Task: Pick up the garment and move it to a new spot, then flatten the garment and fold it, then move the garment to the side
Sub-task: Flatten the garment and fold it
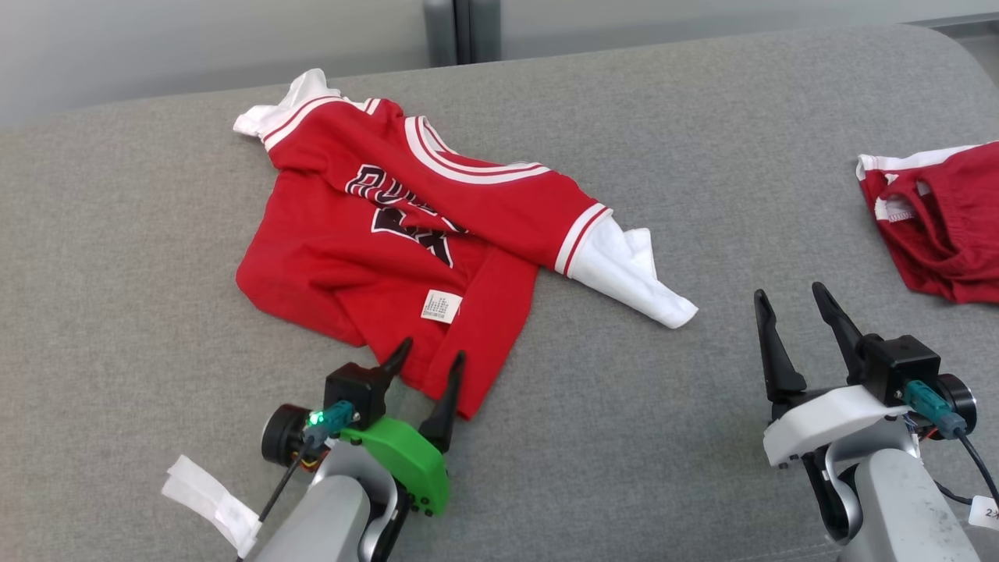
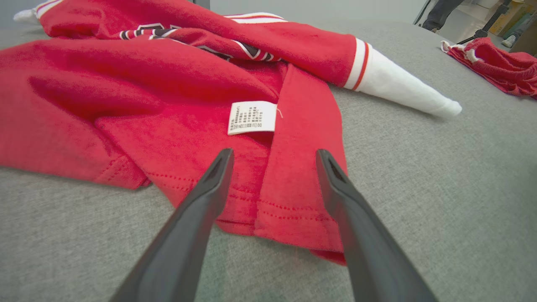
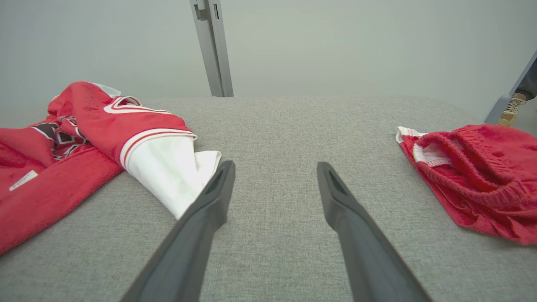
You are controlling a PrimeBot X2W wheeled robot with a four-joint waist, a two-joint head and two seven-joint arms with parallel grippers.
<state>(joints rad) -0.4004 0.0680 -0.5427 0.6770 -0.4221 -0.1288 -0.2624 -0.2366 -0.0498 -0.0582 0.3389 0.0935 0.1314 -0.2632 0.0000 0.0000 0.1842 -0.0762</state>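
Observation:
The garment [image 1: 406,234] is a red jersey with black lettering, white-and-red trim and white sleeves, lying crumpled on the grey padded surface [image 1: 156,273]. Its white care label [image 2: 251,117] faces up near the hem. My left gripper [image 1: 431,357] stands open just over the near hem [image 2: 277,201], fingers either side of a fold, nothing gripped. My right gripper [image 1: 788,300] is open over bare grey fabric, to the right of the jersey's white sleeve tip [image 3: 172,176]. In the right wrist view the gripper [image 3: 275,167] holds nothing.
A second red piece of clothing with a white waistband [image 1: 944,226] lies at the right edge of the surface. A white tag [image 1: 211,492] hangs by my left arm. A grey post [image 3: 212,46] stands behind the surface, with a person's shoe [image 3: 512,109] at far right.

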